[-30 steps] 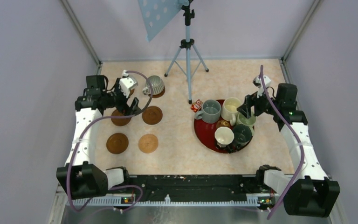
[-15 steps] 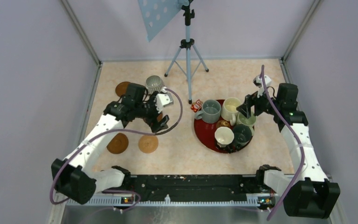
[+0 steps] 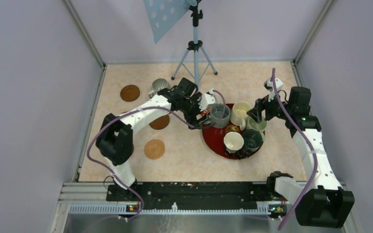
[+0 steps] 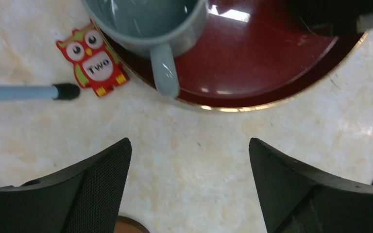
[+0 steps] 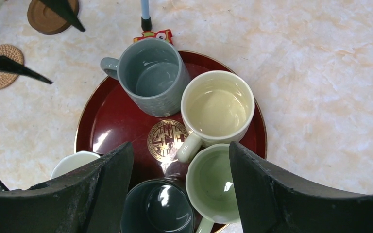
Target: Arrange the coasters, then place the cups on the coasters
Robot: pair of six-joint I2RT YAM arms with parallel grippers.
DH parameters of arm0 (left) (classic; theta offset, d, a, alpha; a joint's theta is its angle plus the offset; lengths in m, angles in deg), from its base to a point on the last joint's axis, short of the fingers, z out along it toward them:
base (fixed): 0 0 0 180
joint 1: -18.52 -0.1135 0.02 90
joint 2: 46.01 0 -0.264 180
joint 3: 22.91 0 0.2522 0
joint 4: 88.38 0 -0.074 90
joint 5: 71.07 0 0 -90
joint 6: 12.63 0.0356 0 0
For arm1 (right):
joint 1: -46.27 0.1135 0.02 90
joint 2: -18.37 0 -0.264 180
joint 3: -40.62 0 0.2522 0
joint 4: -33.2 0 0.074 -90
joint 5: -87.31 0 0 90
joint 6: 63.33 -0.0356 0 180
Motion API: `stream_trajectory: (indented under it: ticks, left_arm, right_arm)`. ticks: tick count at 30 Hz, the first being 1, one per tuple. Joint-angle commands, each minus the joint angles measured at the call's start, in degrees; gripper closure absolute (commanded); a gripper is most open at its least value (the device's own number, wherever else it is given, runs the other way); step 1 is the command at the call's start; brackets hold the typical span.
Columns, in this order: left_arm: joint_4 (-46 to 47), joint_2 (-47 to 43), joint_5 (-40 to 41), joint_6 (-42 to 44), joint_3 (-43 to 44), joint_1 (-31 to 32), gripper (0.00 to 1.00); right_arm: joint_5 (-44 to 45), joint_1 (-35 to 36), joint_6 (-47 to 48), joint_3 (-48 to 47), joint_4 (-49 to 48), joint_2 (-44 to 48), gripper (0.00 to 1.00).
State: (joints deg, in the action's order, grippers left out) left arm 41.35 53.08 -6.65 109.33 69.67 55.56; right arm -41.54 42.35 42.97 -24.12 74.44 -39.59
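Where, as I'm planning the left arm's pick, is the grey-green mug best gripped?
Probably the handle of the grey-green mug, from left of the tray: it juts over the rim toward the open left gripper, while the cream mug crowds the far side.

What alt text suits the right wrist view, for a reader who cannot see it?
A red tray holds five mugs, seen from above between the fingers of the open right gripper: grey-green mug, cream mug, pale green mug, dark teal mug, and a white mug partly hidden. An owl card and two coasters lie beyond it.
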Motion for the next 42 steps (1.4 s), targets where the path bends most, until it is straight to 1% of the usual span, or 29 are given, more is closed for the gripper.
stream_trajectory:
  ticks: [1,4,9,11,19,22,25,31,37,42]
  left_arm:
    - [2.5,6.0,3.1,-1.9,7.9,1.9,0.07]
    - [2.7,9.5,3.0,-2.3,11.0,3.1,0.14]
    - [2.6,13.6,3.8,-2.1,13.7,5.1,0.26]
    - [2.6,14.2,3.4,-2.3,14.1,5.6,0.32]
    - [2.6,15.7,2.6,-3.9,14.0,7.5,0.51]
    - [2.7,16.6,2.7,-4.8,13.9,7.9,0.56]
    - [3.1,17.9,3.6,-6.0,13.9,8.1,0.57]
    - [2.8,20.3,6.8,-8.5,15.0,8.1,0.53]
    - [4.2,21.9,7.4,-10.1,14.6,8.2,0.52]
    - [5.5,22.5,8.0,-11.3,14.3,8.1,0.53]
  right_arm:
    - [0.0,-0.5,0.9,0.6,-1.6,2.2,0.28]
    - [0.2,-0.5,1.0,0.7,-1.5,2.4,0.29]
    - [0.1,-0.5,1.2,1.0,-1.0,2.8,0.29]
    - [0.1,-0.5,1.2,1.1,-1.0,3.0,0.28]
    - [0.1,-0.5,1.3,1.1,-1.1,3.2,0.29]
    - [0.0,-0.5,1.3,1.1,-1.1,3.1,0.29]
    - [0.0,-0.5,1.3,1.1,-1.0,3.0,0.28]
    - [0.0,-0.5,1.4,1.1,-1.1,2.9,0.29]
    - [0.2,-0.5,1.4,1.2,-1.1,2.8,0.28]
    - [0.2,-0.5,1.5,1.3,-1.0,2.8,0.28]
